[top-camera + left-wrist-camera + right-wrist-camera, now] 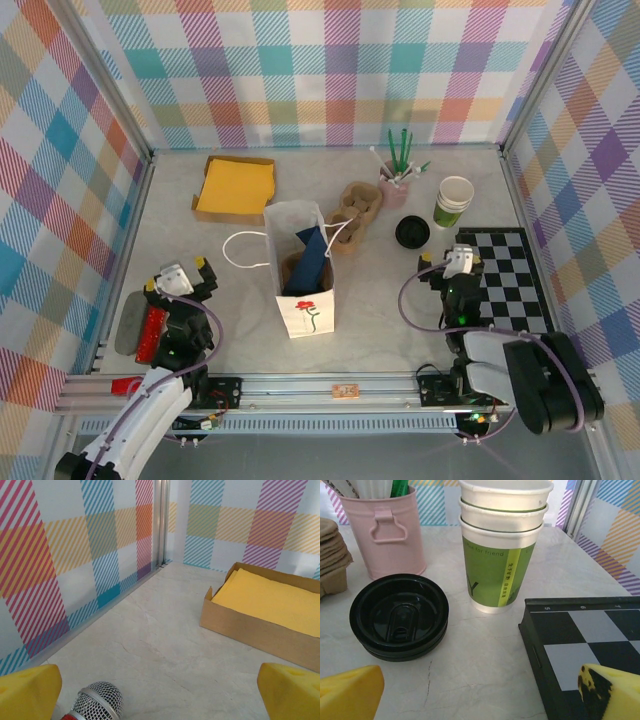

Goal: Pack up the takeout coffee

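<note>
The takeout coffee is out of view. A stack of lidless green paper cups (pixel 453 200) (pixel 502 555) stands at the back right. A low stack of black lids (pixel 411 232) (pixel 399 616) lies on the table to its left. My right gripper (pixel 455 260) (pixel 480 695) is open and holds nothing. It hovers low just in front of the lids and cups, touching neither. A white paper bag (pixel 303 270) with a rose print stands upright in the middle, with a brown and a blue item inside. My left gripper (pixel 180 276) (pixel 160 695) is open over bare table at the near left.
A pink pot (pixel 394 188) (pixel 385 530) of sticks and brown pulp carriers (pixel 355 212) stand behind the lids. A chessboard (pixel 510 280) (pixel 590 640) lies under my right fingertip. A cardboard box of yellow napkins (pixel 236 187) (pixel 270 605) sits at the back left. A microphone (pixel 152 330) (pixel 97 702) lies by my left gripper.
</note>
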